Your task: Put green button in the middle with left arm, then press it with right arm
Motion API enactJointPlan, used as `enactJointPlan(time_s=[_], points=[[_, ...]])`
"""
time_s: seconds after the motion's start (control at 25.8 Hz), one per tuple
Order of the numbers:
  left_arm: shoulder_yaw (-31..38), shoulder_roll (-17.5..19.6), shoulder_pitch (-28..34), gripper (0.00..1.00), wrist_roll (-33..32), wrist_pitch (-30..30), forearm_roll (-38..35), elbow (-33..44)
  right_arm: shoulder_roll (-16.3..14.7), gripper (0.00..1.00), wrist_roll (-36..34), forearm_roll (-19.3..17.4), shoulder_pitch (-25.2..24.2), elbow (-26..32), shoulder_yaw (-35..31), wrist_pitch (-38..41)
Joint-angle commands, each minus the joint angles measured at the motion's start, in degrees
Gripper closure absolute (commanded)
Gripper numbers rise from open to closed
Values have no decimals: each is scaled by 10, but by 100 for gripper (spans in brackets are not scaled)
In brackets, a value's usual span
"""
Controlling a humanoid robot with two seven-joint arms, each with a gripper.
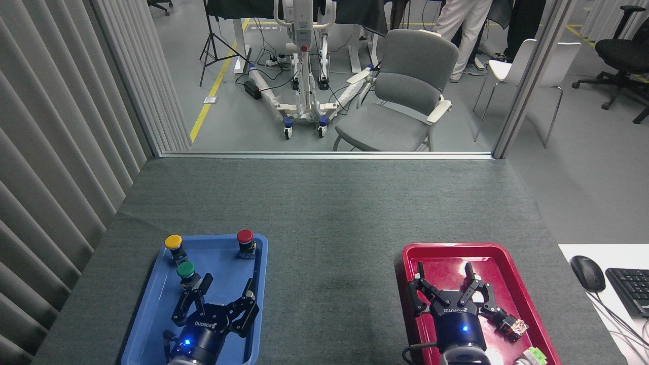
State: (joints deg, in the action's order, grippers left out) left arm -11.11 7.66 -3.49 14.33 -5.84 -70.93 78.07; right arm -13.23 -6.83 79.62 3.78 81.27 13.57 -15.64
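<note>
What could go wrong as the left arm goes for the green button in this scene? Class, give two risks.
1. The green button stands close to the yellow button in the blue tray; the open left gripper could knock over the yellow one.
2. One of its fingers is still well above the green button and might tip it before closing.

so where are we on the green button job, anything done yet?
Nothing done yet. The round dark-green capped push-button sits in the blue plastic tray, beside the yellow-capped button. In hand: the left gripper is open over that tray, its fingers still well above the button, not gripping it. Left: grasp, place on the bare grey felt mat, then press with the right gripper, open over the red tray.
</note>
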Motion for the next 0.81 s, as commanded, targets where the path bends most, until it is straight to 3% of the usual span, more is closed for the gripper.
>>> enactJointPlan(time_s=[0.0,0.12,0.35,0.77], points=[[0,0,0,0,0,0,0,-2,0,1,1,-2,3,-1,0,2],[0,0,0,0,0,0,0,-2,1,13,-1,-10,4,-4,-3,2],[0,0,0,0,1,0,0,-2,2,12,-2,-10,34,-32,1,5],[0,5,1,0,5,3,-2,-3,2,7,-2,-10,33,-33,1,6]])
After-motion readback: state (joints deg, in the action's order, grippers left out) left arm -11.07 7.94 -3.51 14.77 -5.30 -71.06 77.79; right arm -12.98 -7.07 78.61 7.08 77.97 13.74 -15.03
